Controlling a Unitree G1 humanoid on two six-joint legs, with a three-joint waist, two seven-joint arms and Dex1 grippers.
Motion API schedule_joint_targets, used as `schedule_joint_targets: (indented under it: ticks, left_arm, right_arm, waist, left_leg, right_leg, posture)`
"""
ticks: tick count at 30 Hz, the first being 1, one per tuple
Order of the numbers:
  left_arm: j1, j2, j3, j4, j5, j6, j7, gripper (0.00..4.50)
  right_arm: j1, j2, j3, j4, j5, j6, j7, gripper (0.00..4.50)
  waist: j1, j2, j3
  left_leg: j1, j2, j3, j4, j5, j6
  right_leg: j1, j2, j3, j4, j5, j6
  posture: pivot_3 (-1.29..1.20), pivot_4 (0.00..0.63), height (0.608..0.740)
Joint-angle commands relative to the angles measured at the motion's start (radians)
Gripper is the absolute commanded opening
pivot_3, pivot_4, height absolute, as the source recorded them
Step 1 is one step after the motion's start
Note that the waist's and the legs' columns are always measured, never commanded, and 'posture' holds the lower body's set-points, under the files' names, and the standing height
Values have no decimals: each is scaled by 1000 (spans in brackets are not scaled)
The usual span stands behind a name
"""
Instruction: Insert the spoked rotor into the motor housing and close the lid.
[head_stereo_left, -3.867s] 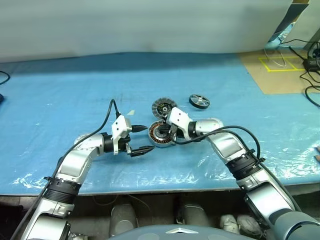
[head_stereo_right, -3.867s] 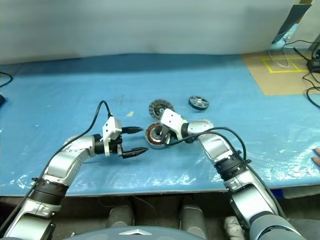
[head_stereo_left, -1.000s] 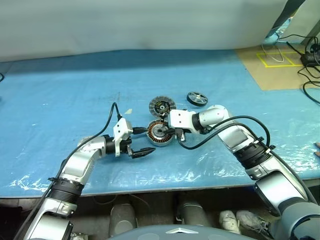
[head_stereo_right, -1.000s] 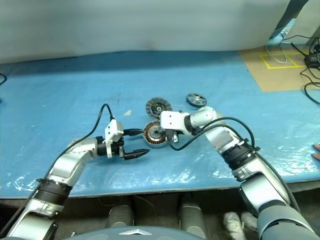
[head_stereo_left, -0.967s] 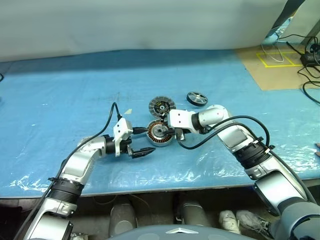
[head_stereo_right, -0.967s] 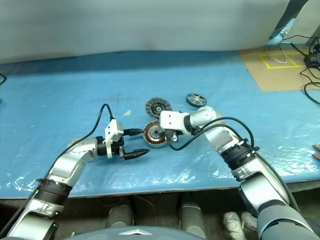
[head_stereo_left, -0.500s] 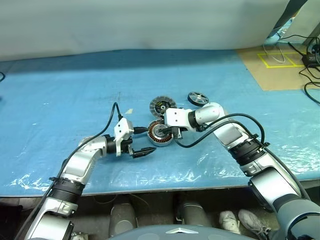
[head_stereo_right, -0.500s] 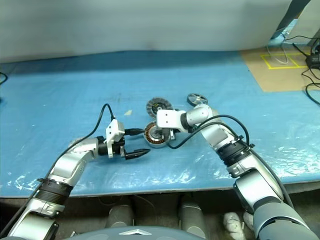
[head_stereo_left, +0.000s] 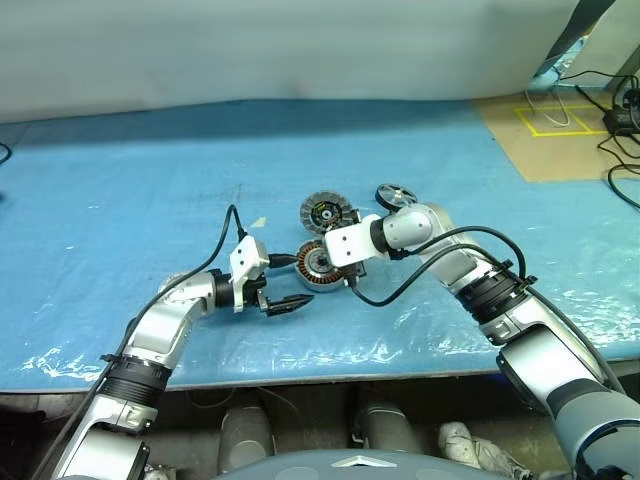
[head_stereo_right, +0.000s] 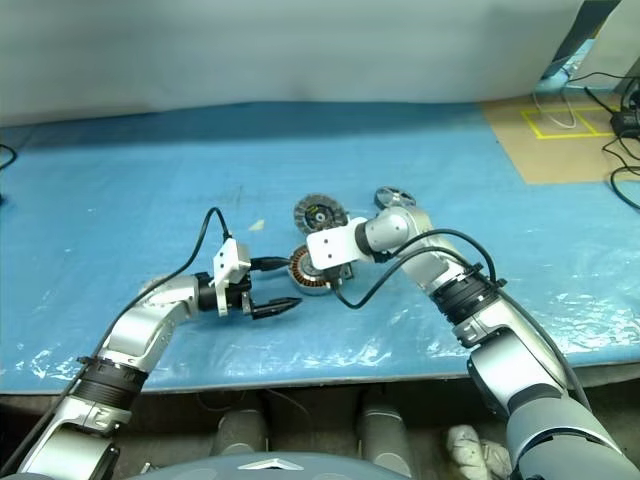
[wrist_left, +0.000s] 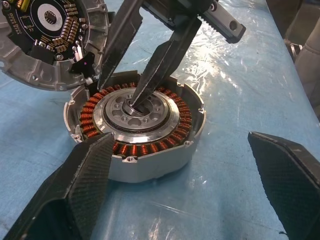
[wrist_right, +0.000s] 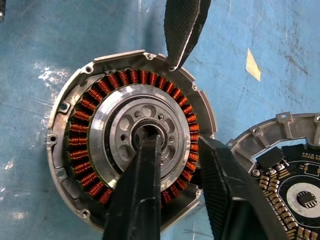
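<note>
The motor housing (head_stereo_left: 318, 265), a short silver can with copper windings around a silver hub, lies flat on the blue table (head_stereo_left: 150, 160). My right gripper (wrist_right: 177, 142) reaches down onto it. One fingertip sits in the hub's bore and the other on the side toward the lid, with the jaws narrowed on that part. The lid (head_stereo_left: 325, 212), its radially patterned face up, touches the housing's far edge. Farther right lies the spoked rotor (head_stereo_left: 397, 196), apart from both grippers. My left gripper (head_stereo_left: 304, 278) is open, level beside the housing's left side, with nothing held.
A small pale scrap (head_stereo_left: 257, 223) lies left of the lid. A brown board (head_stereo_left: 560, 140) with yellow tape and cables sits at the far right. The table's front edge (head_stereo_left: 300, 368) runs close below both arms.
My right wrist has rolled and tipped further down over the housing, and its fingers have spread a little apart. The housing, lid, rotor and left gripper have stayed put.
</note>
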Motion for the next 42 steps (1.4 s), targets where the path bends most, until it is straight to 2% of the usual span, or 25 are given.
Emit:
schedule_joint_targets:
  ticks: [1, 12, 23, 31, 42]
  left_arm:
    - [-12, 6, 13, -2, -5, -21, -12, 4500]
    - [-12, 2, 6, -11, 1, -17, -6, 4500]
    - [-8, 2, 7, 0, 3, -29, -13, 4500]
    - [-7, -8, -5, -11, 11, -26, -1, 4500]
    - [-6, -16, -3, 95, 32, -119, -29, 4500]
  right_arm:
    - [2, 4, -23, 5, 3, -3, -13, 30]
    - [26, 16, -45, 1, 25, 21, -18, 30]
    - [77, 50, -156, -21, 177, 169, -17, 30]
    - [124, 38, -187, -44, 215, 170, -19, 30]
    - [97, 35, -215, -123, 279, 237, 7, 30]
  waist:
    - [0, 0, 0]
    - [-1, 0, 0]
    - [0, 0, 0]
    - [1, 0, 0]
    - [2, 0, 0]
  left_leg:
    - [0, 0, 0, 0, 0, 0]
    - [0, 0, 0, 0, 0, 0]
    - [0, 0, 0, 0, 0, 0]
    - [0, 0, 0, 0, 0, 0]
    - [0, 0, 0, 0, 0, 0]
  right_leg:
    - [0, 0, 0, 0, 0, 0]
    - [0, 0, 0, 0, 0, 0]
    - [0, 0, 0, 0, 0, 0]
    - [0, 0, 0, 0, 0, 0]
    - [0, 0, 0, 0, 0, 0]
  posture:
    - [0, 150, 740]
    - [0, 150, 740]
    - [0, 150, 740]
    - [0, 150, 740]
    - [0, 150, 740]
